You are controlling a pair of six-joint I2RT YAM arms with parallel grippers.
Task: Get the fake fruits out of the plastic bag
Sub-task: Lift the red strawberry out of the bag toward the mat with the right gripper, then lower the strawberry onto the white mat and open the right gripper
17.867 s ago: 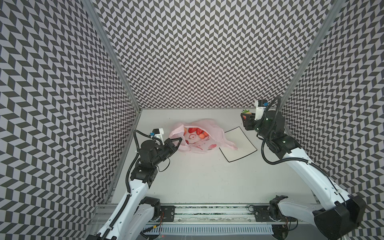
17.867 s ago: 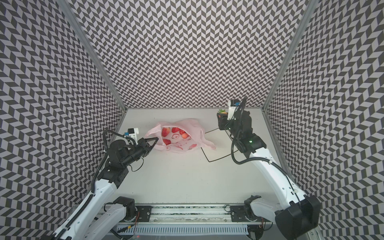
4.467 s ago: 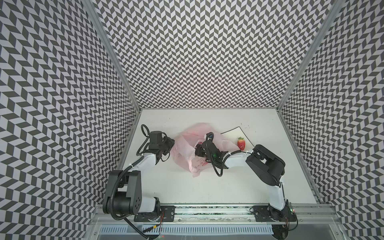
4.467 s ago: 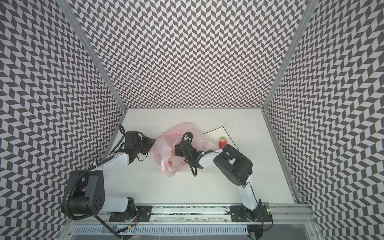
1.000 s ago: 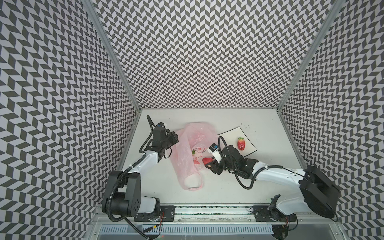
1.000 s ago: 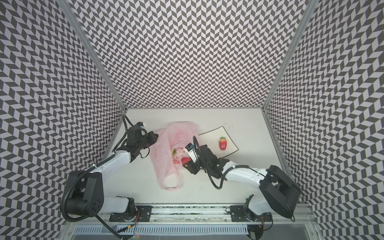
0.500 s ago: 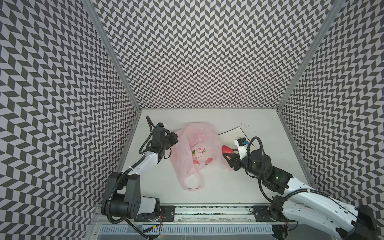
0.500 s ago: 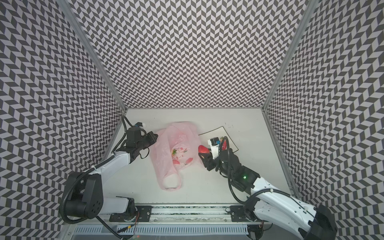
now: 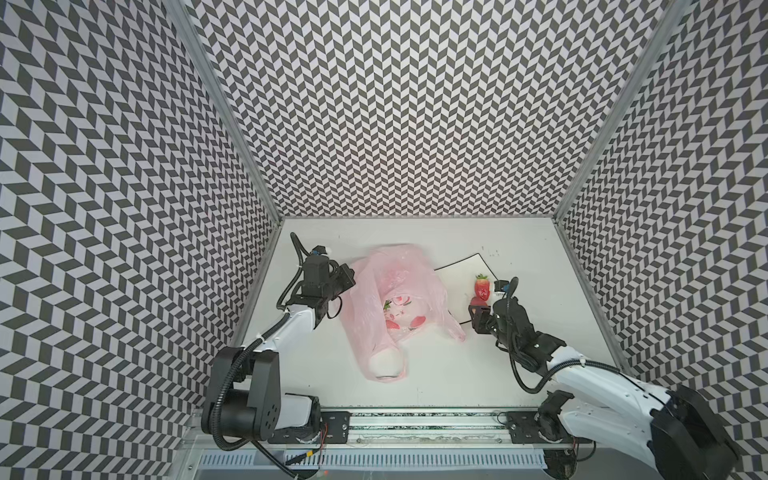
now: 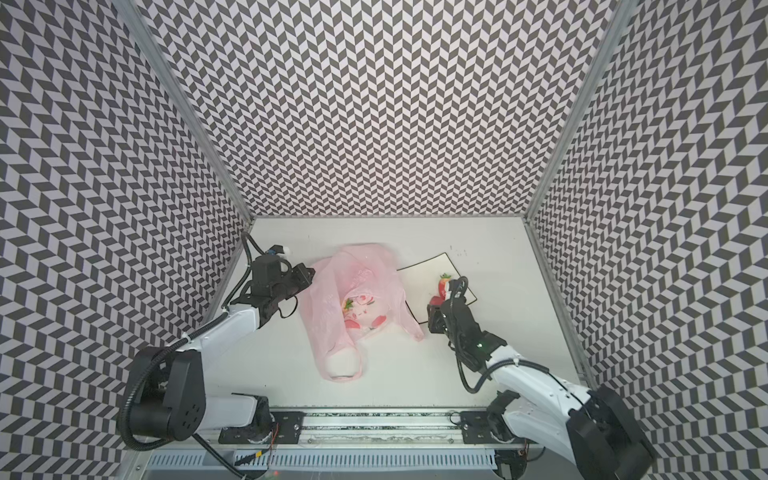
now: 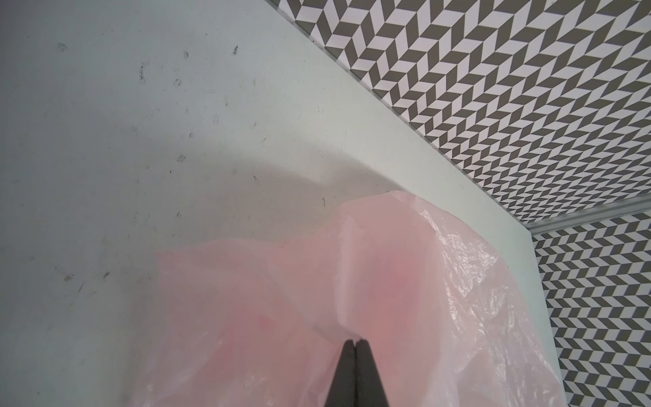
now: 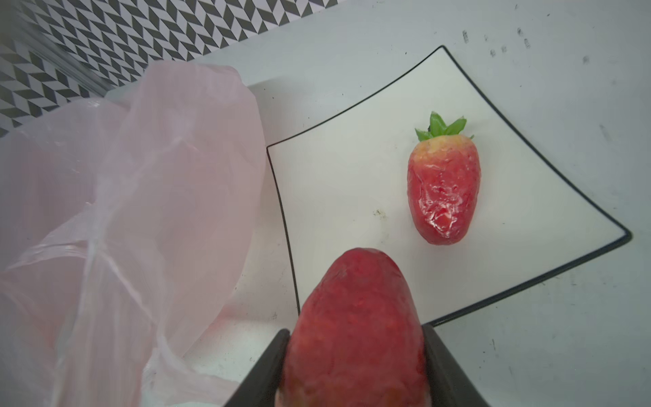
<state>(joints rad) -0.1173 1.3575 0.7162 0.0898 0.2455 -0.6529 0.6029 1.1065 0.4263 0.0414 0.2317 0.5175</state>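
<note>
1. Since half a second ago the right gripper (image 12: 354, 356) has carried its strawberry away from the plastic bag (image 9: 390, 299) and now hangs over the near corner of the white plate (image 12: 352, 183); a second ago it was at the bag's mouth.
2. That gripper's jaws stand partly apart, clamped on either side of the held strawberry (image 12: 355, 327), whose red tip sticks out past the fingers (its leafy cap is hidden in the wrist view).
3. In both top views the same fruit shows as a small red shape at the gripper's tip (image 10: 436, 300), just in front of the plate's black rim.
4. A second strawberry (image 9: 481, 286) lies on the plate, green cap pointing toward the back wall, apart from the held one.
5. The left gripper (image 11: 354, 343) is closed tight, its two dark fingertips pinching a fold of the pink bag film; in a top view it sits at the bag's left edge (image 9: 347, 276).
6. The bag lies crumpled on the table (image 9: 415, 374) between the two arms, its right edge just beside the plate's left side.
7. More fake fruits (image 10: 361, 309) show through the film inside the bag, though which are real shapes and which are prints I cannot tell.
</note>
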